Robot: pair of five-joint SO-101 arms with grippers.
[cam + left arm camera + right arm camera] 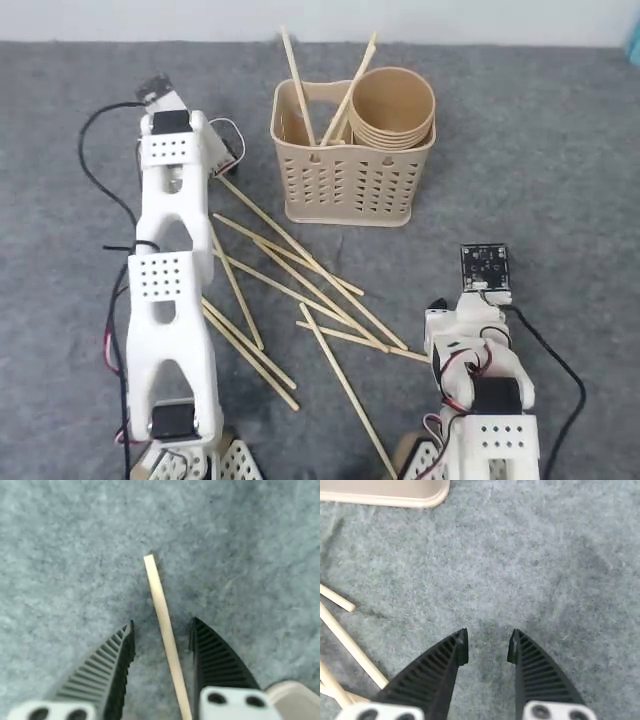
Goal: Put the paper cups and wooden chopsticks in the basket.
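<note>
Wooden chopstick [159,600] between the parted left fingers [117,660]; right fingers [445,665] also parted, above grey carpet [545,555]

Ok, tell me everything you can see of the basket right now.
The basket is beige and plastic-looking, a rounded rectangle with rows of slots in its walls and a plain rim. It stands upright on the grey mat at the table's far side. A stack of brown paper cups sits in one end; a few wooden chopsticks stand leaning in the other end, poking above the rim.
</note>
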